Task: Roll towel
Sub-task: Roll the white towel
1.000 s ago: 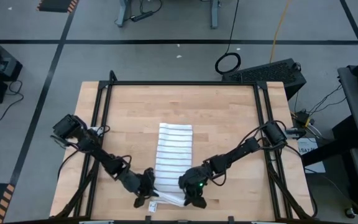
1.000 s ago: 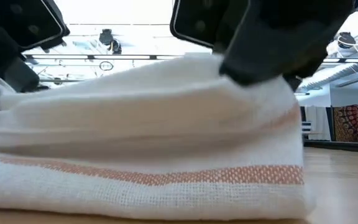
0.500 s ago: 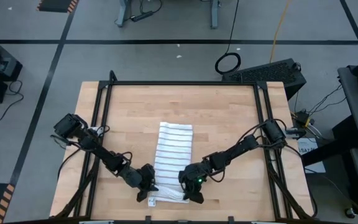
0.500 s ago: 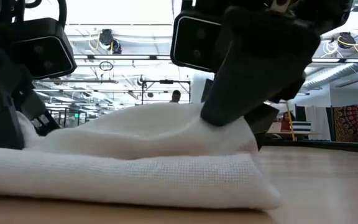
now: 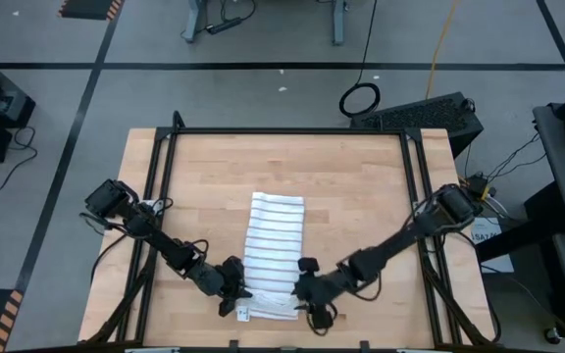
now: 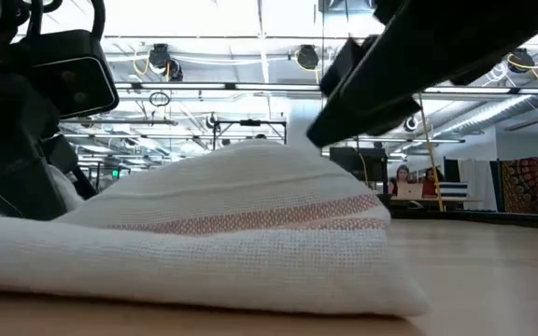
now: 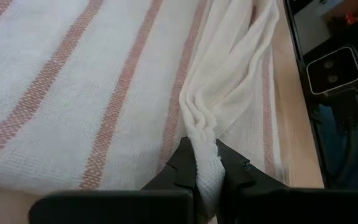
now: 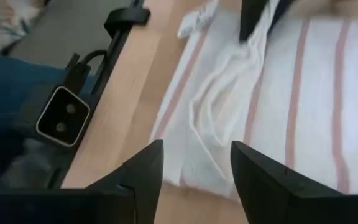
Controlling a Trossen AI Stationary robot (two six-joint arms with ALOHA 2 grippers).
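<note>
Lying near the lower middle of the high view, the towel [image 5: 274, 253] is a long white striped strip on the wooden table [image 5: 351, 186], running from the centre toward the bottom edge. Its bottom end is bunched into a first low fold, with a small white tag [image 5: 242, 314] beside it. The left gripper [image 5: 235, 297], at the fold's left corner, is clamped on a gathered ridge of cloth, seen plainly in the left wrist view [image 7: 205, 167]. The right gripper [image 5: 312, 291], just right of the fold, hangs above the cloth with its fingers [image 8: 138, 171] spread and holding nothing. The roll appears barely begun. The next move likely calls for the right gripper to retake the fold's right corner so both ends turn over evenly.
</note>
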